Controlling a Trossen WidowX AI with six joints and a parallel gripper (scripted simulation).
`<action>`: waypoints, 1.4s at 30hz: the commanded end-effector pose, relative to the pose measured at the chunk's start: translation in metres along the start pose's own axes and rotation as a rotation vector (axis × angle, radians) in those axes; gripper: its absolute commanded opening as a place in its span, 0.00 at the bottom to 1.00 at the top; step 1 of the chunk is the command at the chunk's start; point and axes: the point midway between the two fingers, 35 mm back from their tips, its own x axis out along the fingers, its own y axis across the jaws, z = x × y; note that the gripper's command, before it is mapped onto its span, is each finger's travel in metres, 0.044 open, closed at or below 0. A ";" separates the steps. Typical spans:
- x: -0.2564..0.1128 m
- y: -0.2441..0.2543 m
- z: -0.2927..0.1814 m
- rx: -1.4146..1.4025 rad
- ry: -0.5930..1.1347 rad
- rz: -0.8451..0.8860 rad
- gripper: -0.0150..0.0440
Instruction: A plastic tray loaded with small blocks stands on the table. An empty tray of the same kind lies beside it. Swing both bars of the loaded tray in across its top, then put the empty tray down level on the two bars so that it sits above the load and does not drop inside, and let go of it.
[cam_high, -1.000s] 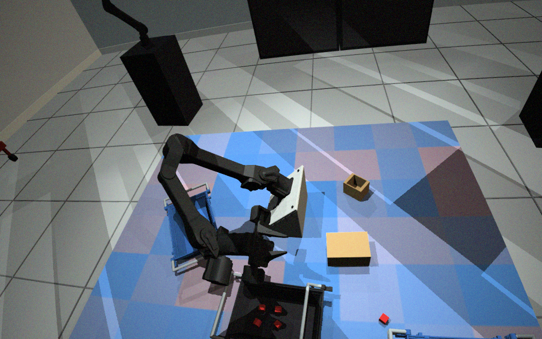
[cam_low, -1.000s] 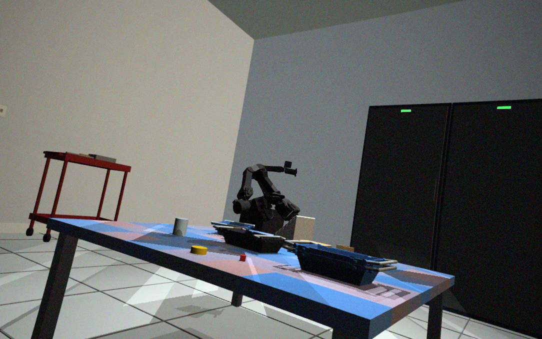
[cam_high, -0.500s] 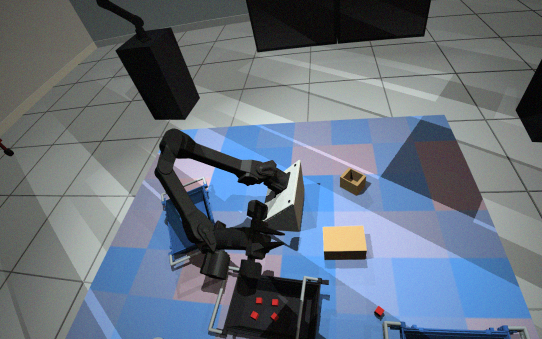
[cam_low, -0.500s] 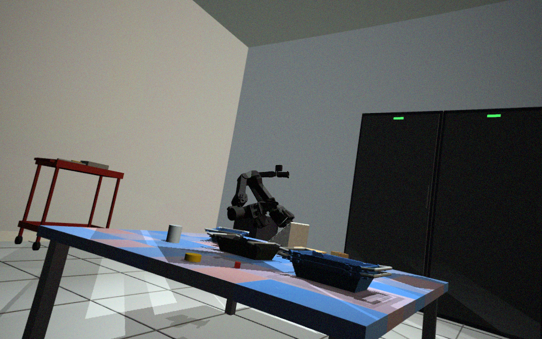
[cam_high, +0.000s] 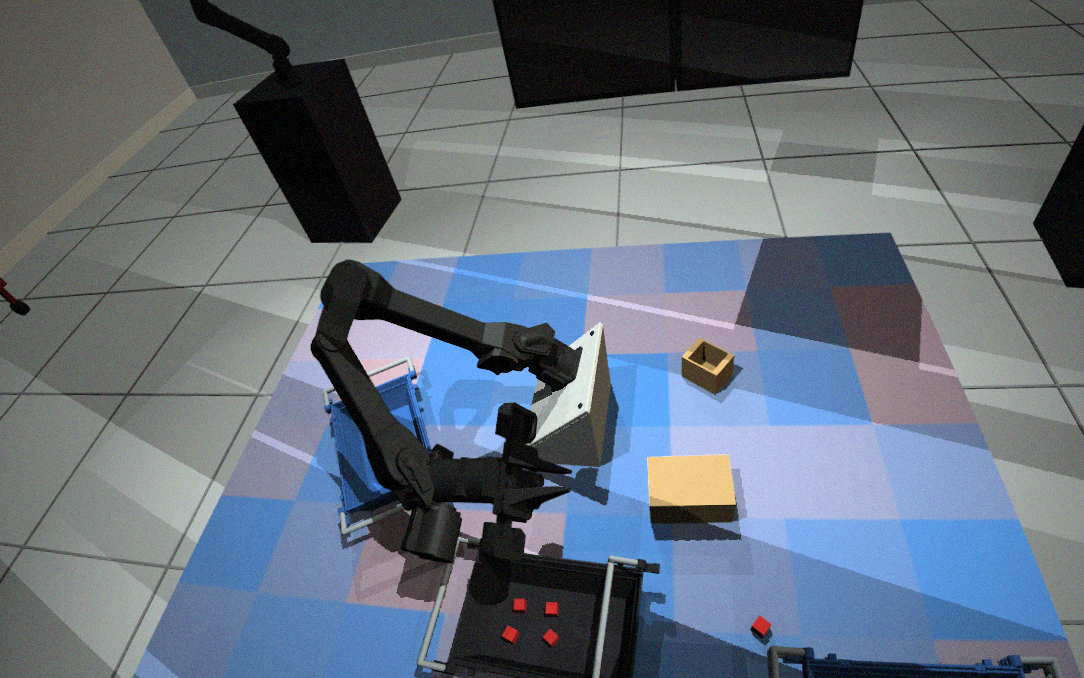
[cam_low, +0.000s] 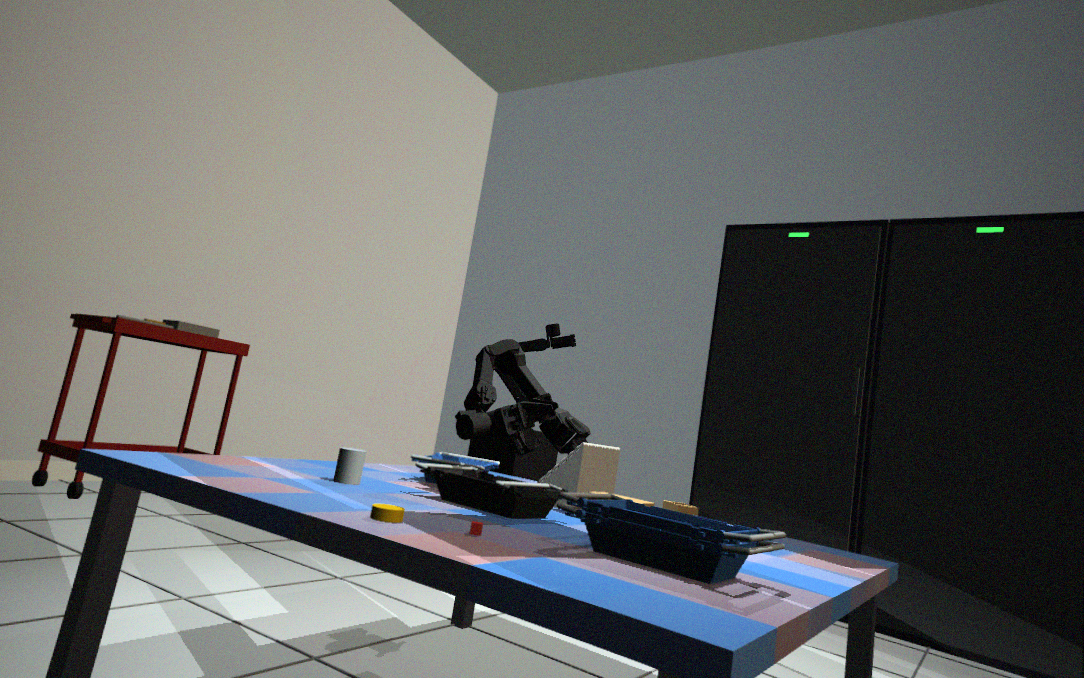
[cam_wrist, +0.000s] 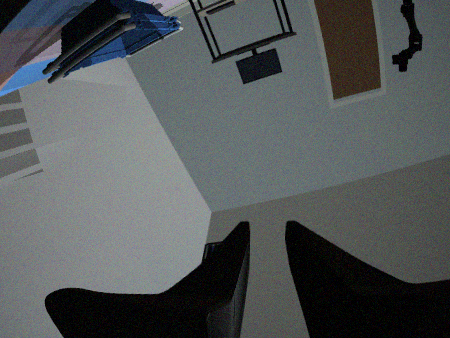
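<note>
Four red blocks (cam_high: 534, 622) (all in the black tray (cam_high: 527, 577) (cam_low: 487, 497)) lie near the claw (cam_high: 569, 481) (cam_wrist: 267, 222).

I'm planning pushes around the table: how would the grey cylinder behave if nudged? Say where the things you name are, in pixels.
The cylinder (cam_low: 349, 466) stands upright and looks taller than wide, so a high push would probably tip it. Its round side suggests it could roll once down. Its plain, smooth-looking wall may be somewhat slippery.
</note>
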 end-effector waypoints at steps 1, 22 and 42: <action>0.001 -0.001 -0.002 0.000 0.000 0.000 0.40; -0.145 0.118 0.018 -1.253 -1.564 -1.029 0.40; -0.169 0.130 0.000 -1.282 -1.689 -1.276 0.40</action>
